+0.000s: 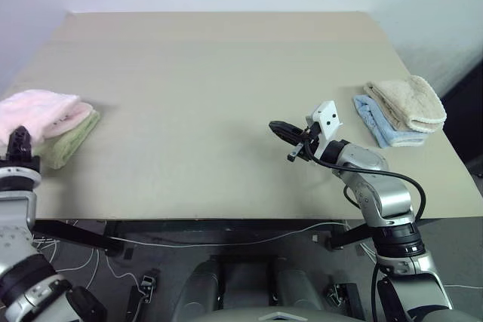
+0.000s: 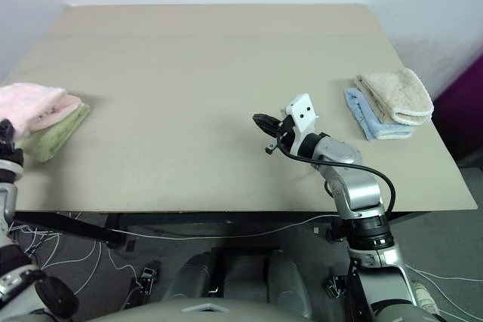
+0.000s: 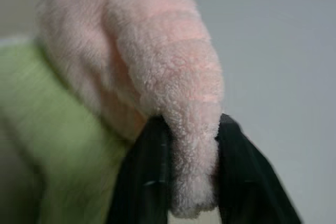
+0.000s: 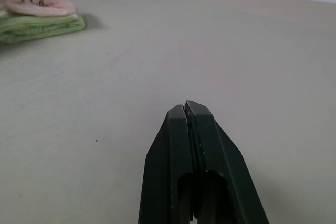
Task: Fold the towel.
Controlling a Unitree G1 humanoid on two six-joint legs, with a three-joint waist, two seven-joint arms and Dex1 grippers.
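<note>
1. The left gripper [image 3: 191, 177] is sitting at the table's [image 1: 226, 96] left edge with its two black fingers [image 3: 144, 182] on either side of a rolled fold of the pink towel [image 3: 157, 66]; the terry is filling the gap between them, so the gripper is clamping the towel, or at most just easing off it.
2. The pink towel is already lying folded, resting on top of the light green folded towel [image 1: 64, 145], which is sitting directly beneath and beside the left gripper.
3. The right gripper [image 4: 188, 111] is hovering over bare table with its fingers pressed together, holding nothing; the pink and green stack is lying well apart from it, ahead of its fingertips, and the beige folded towel [image 1: 407, 102] and blue folded towel [image 1: 377, 122] are lying off to its other side.
4. Judging from this, the fold looks finished and the release is the step in hand.
5. Risks from here:
   - If the left gripper is pulling away while terry loops are catching on its fingers, the top fold could be dragged open.
   - A sideways pull could slide the pink towel off the green one, or nudge the whole stack over the nearby table edge.
   - Too narrow an opening could lift the fold with the gripper.
</note>
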